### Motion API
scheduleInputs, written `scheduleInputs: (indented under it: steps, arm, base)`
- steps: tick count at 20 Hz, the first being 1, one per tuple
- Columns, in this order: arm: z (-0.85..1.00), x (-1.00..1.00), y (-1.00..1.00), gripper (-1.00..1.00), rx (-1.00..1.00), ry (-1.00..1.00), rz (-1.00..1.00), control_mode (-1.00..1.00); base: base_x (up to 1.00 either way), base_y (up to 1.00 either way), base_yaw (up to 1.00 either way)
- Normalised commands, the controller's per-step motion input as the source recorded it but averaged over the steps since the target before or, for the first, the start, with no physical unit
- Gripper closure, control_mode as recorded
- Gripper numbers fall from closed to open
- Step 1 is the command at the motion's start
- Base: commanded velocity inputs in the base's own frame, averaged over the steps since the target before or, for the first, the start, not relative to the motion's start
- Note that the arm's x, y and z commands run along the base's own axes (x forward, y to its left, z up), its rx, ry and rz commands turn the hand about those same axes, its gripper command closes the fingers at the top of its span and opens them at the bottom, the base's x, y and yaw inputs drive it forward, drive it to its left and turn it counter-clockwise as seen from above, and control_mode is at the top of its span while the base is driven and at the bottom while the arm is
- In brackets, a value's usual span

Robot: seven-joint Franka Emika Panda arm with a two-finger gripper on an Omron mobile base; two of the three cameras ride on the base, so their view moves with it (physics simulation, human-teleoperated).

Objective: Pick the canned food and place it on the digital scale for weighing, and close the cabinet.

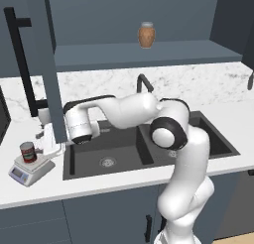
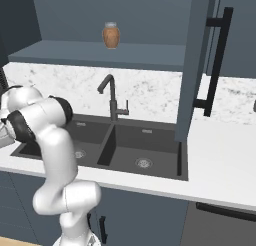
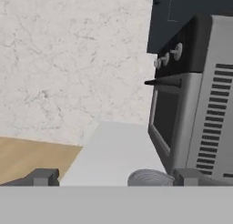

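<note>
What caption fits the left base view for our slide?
Can stands on the scale beside the sink; the open gripper is just right of it, cabinet door open.

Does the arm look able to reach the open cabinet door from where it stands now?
Probably yes. The cabinet door hangs open right beside the arm's wrist, nothing between them. The claw is open and empty, with the canned food already on the digital scale.

You can only partly see the gripper's fingers from the left base view: the open cabinet door (image 1: 49,64) covers part of the hand beside the canned food (image 1: 28,152). In the hand view, just the silvery top (image 3: 150,177) of a round thing peeks above the bottom edge. The toaster oven (image 3: 195,100) runs off the right edge there.
</note>
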Motion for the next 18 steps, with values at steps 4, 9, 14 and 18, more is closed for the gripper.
scheduleInputs:
  steps: [4, 9, 14, 18]
  arm:
    - [0.32, -0.75, -0.54, -1.0, 0.12, -0.12, -0.19, -1.0]
    - [0.18, -0.55, -0.6, -1.0, 0.05, 0.0, -0.38, -1.0]
    - [0.67, -0.38, -0.56, -1.0, 0.07, -0.07, -0.36, -1.0]
    - [1.0, -0.07, -0.48, -1.0, -0.01, -0.24, -0.08, -1.0]
  base:
    - [0.0, 0.0, 0.0]
    - [0.0, 0.0, 0.0]
    - [0.0, 0.0, 0.0]
    - [0.0, 0.0, 0.0]
